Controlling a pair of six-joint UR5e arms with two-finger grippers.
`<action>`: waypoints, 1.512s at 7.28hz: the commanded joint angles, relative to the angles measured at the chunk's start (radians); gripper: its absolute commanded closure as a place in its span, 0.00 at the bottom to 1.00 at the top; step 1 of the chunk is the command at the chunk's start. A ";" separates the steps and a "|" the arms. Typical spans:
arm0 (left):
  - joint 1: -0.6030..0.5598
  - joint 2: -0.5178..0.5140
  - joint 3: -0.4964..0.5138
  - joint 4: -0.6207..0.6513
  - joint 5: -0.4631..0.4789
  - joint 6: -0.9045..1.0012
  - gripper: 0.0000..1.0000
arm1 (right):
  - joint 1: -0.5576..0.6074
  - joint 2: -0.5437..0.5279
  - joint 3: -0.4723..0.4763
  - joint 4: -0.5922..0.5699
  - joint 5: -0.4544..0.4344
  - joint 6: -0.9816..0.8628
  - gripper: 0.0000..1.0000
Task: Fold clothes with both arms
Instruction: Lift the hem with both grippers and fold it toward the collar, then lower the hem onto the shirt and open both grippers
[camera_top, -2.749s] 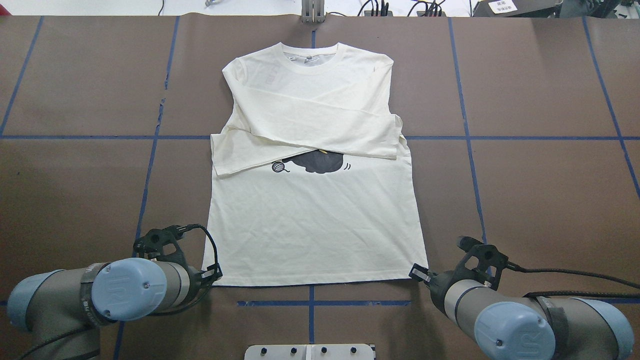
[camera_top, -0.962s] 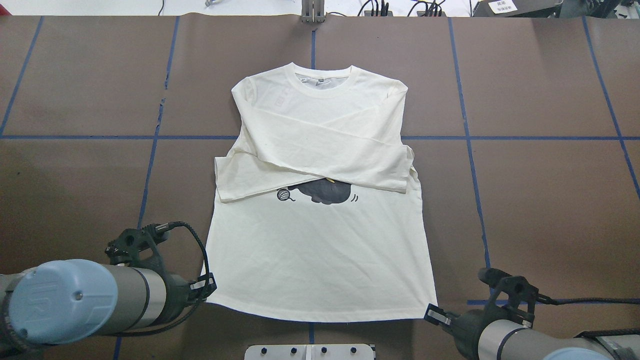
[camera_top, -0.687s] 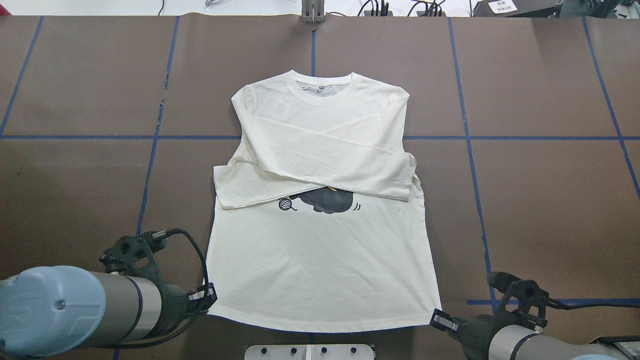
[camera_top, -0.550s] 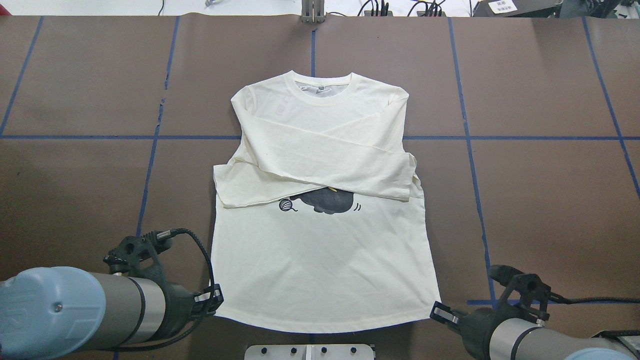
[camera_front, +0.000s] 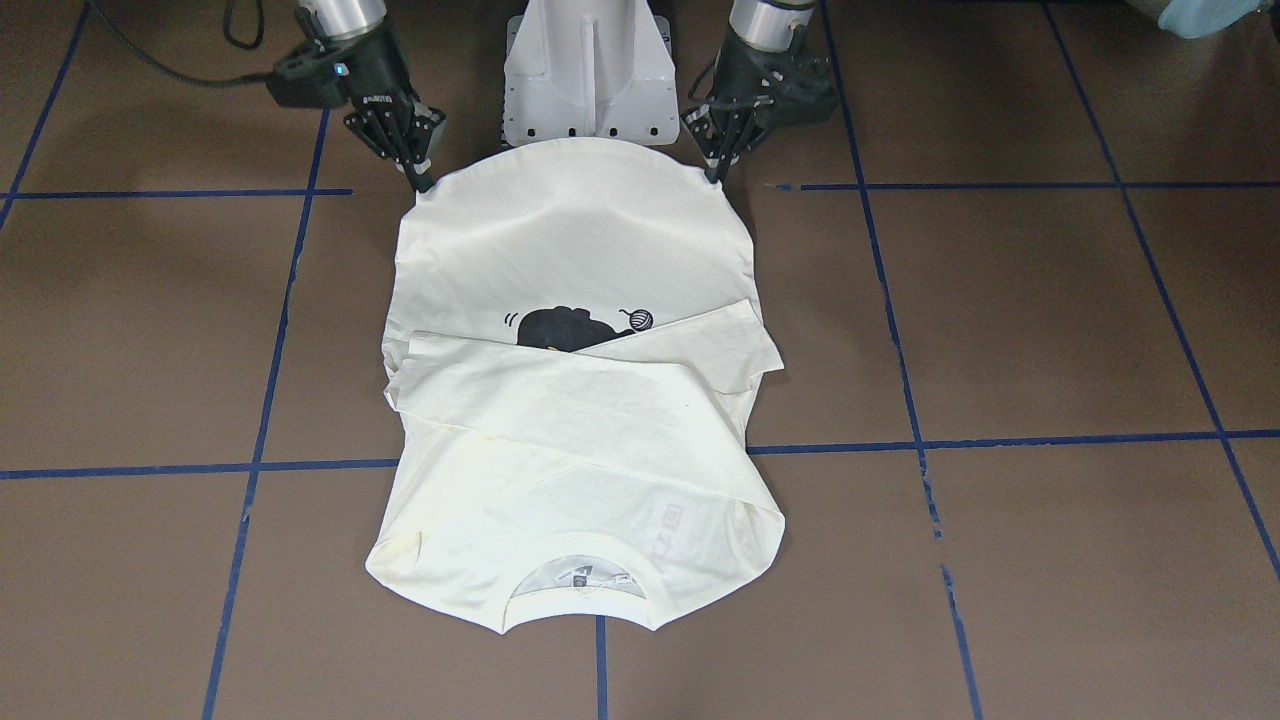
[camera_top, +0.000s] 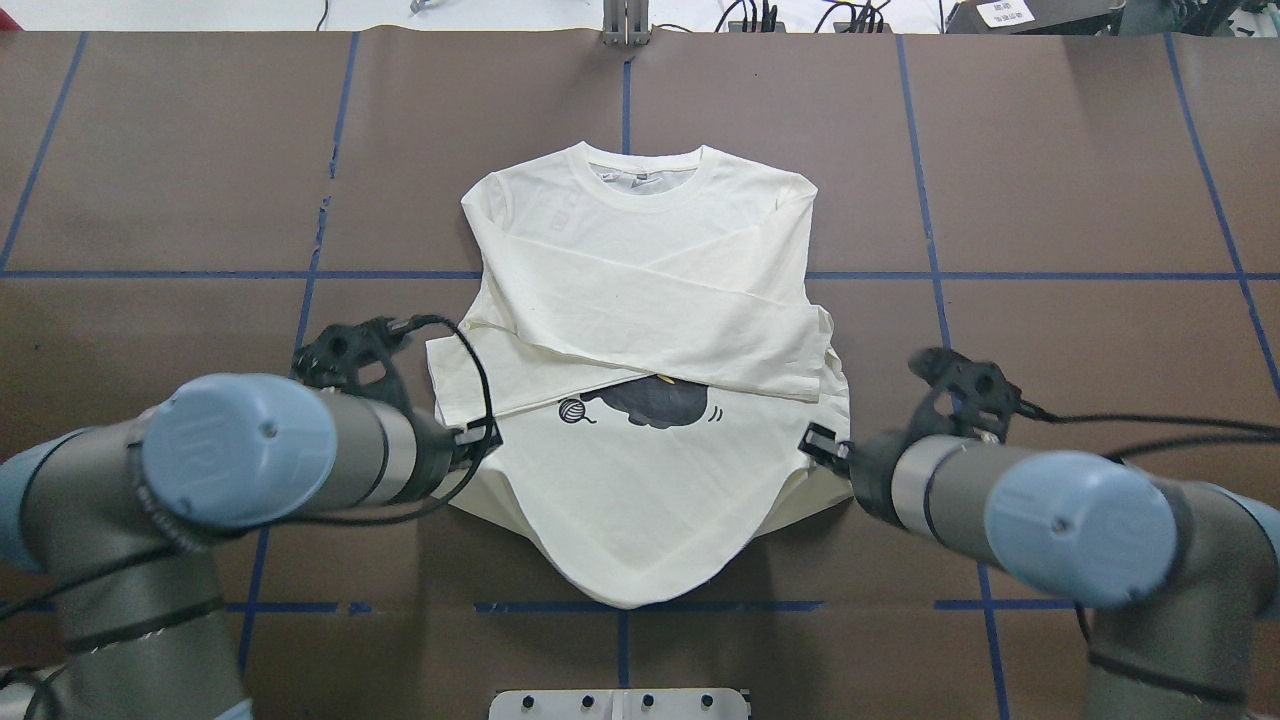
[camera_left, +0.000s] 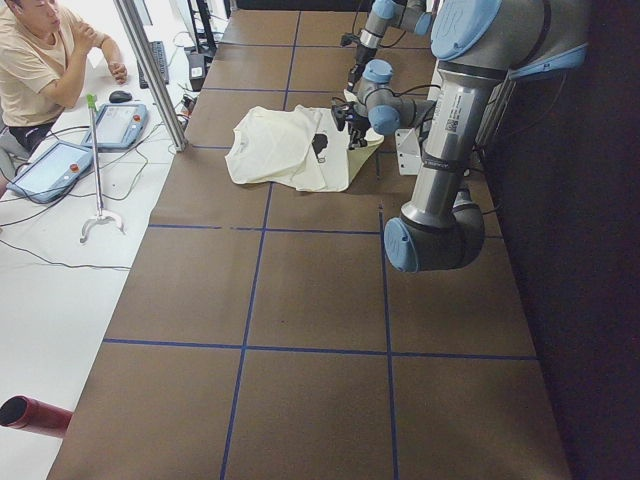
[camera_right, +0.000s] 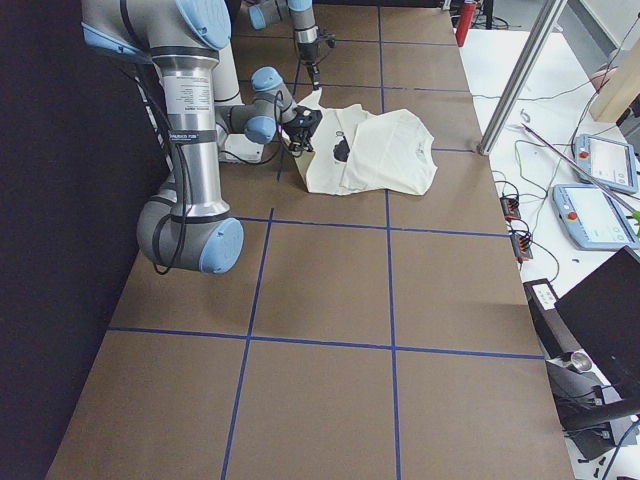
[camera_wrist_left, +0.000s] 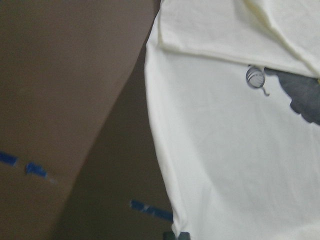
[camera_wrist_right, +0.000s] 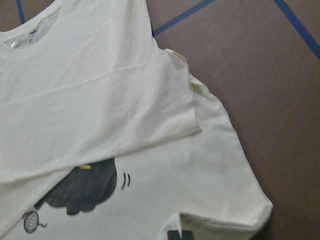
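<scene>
The cream-white T-shirt (camera_top: 640, 500) lies print side up in the middle of the table, both sleeves crossed over its chest. The black cat print (camera_top: 660, 402) and yarn ball (camera_top: 570, 408) peek out below the sleeves. My left gripper (camera_top: 478, 440) is shut on the near left hem corner and holds it raised. My right gripper (camera_top: 822, 446) is shut on the near right hem corner, also raised. The hem sags to a point between them. In the front-facing view the left gripper (camera_front: 716, 172) and right gripper (camera_front: 424, 184) pinch the corners of the shirt (camera_front: 570, 240).
The white pedestal base (camera_front: 588, 70) stands just behind the hem. Blue tape lines (camera_top: 640, 606) cross the brown table cover. A seated person (camera_left: 40, 55) and teach pendants (camera_left: 120, 122) are beyond the table's far edge, with an upright pole (camera_left: 150, 70).
The shirt first slid toward the robot, dragged by the hem. Both grippers have since lifted the hem corners and carried them forward toward the print, so the lower body now hangs bowed.
</scene>
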 joint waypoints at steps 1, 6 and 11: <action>-0.174 -0.082 0.266 -0.237 0.000 0.063 1.00 | 0.228 0.226 -0.294 -0.023 0.114 -0.191 1.00; -0.316 -0.219 0.765 -0.578 0.008 0.117 1.00 | 0.406 0.519 -0.916 0.167 0.143 -0.308 1.00; -0.317 -0.247 0.858 -0.631 0.011 0.120 1.00 | 0.420 0.559 -0.987 0.171 0.147 -0.310 1.00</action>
